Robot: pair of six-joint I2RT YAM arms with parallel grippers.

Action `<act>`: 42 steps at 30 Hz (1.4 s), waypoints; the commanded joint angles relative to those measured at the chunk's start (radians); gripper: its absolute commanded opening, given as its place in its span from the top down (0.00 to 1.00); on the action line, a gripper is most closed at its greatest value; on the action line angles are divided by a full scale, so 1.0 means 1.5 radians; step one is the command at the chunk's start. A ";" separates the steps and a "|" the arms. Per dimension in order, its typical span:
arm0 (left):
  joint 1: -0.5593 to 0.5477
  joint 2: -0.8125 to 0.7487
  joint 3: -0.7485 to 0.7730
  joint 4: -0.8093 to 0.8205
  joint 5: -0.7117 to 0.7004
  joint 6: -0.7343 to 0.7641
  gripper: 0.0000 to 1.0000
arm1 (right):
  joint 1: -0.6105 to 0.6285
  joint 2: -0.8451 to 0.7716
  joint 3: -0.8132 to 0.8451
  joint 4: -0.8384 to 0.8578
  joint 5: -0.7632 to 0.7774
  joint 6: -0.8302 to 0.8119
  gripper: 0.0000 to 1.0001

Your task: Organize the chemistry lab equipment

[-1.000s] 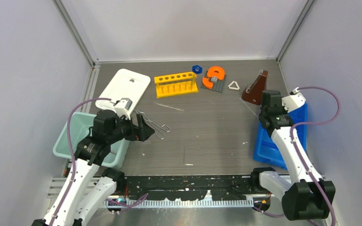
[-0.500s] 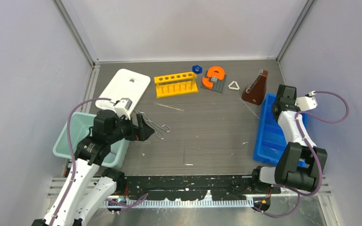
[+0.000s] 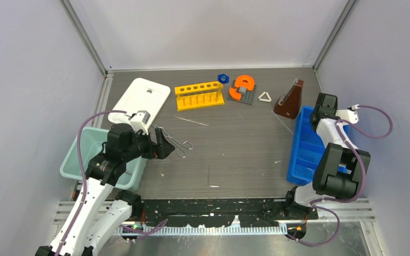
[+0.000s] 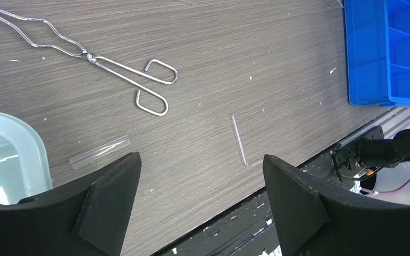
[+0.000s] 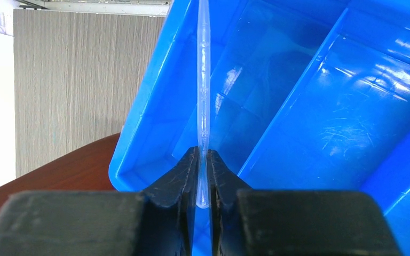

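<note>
My right gripper [image 5: 204, 160] is shut on a thin clear rod [image 5: 204, 80], which points down into the far end of the blue tray [image 5: 299, 106]. In the top view that gripper [image 3: 320, 111] is over the tray's far end [image 3: 305, 140], next to the brown pyramid-shaped metronome [image 3: 290, 100]. My left gripper [image 4: 202, 170] is open and empty well above the table, near the wire metal tongs [image 4: 101, 61], which also show in the top view [image 3: 173, 140]. Along the back stand the yellow six-hole rack [image 3: 198, 95], the blue hexagonal piece [image 3: 223, 78] and the white triangle [image 3: 265, 96].
An orange horseshoe piece on a grey base [image 3: 242, 87] sits between the rack and the triangle. A white lid [image 3: 141, 98] and a teal bin [image 3: 83, 154] are at the left. Another clear rod [image 3: 191, 121] and a short clear tube [image 4: 99, 152] lie on the table.
My right arm has lowered and turned its gripper at the far end of the blue tray. My left arm has not moved.
</note>
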 commanded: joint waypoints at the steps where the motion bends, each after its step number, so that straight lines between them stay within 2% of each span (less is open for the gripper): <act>1: -0.002 -0.004 0.001 0.009 -0.004 0.006 0.13 | -0.006 0.001 0.020 0.026 0.002 0.022 0.80; 9: -0.002 -0.010 0.000 0.009 -0.002 0.006 0.13 | -0.006 -0.025 0.020 -0.006 -0.008 -0.003 0.67; 15: -0.002 -0.011 -0.001 0.010 0.002 0.006 0.12 | -0.006 -0.050 0.032 0.003 -0.049 -0.097 0.58; 20: -0.002 -0.017 -0.001 0.011 0.003 0.005 0.12 | -0.002 -0.079 0.038 0.018 -0.116 -0.213 0.58; 25: -0.002 -0.017 -0.002 0.013 0.006 0.005 0.12 | 0.029 -0.098 0.043 0.026 -0.103 -0.295 0.57; 30: -0.002 -0.015 -0.002 0.015 0.011 0.005 0.13 | 0.121 -0.095 0.044 0.068 -0.106 -0.470 0.56; 33: -0.002 -0.018 -0.002 0.014 0.011 0.004 0.13 | 0.184 -0.081 0.039 0.091 -0.138 -0.635 0.56; 37: -0.002 -0.022 -0.002 0.014 0.011 0.004 0.13 | 0.238 -0.044 0.059 0.067 -0.190 -0.729 0.57; 42: -0.002 -0.025 -0.003 0.015 0.011 0.004 0.13 | 0.252 0.031 0.110 -0.003 -0.210 -0.797 0.66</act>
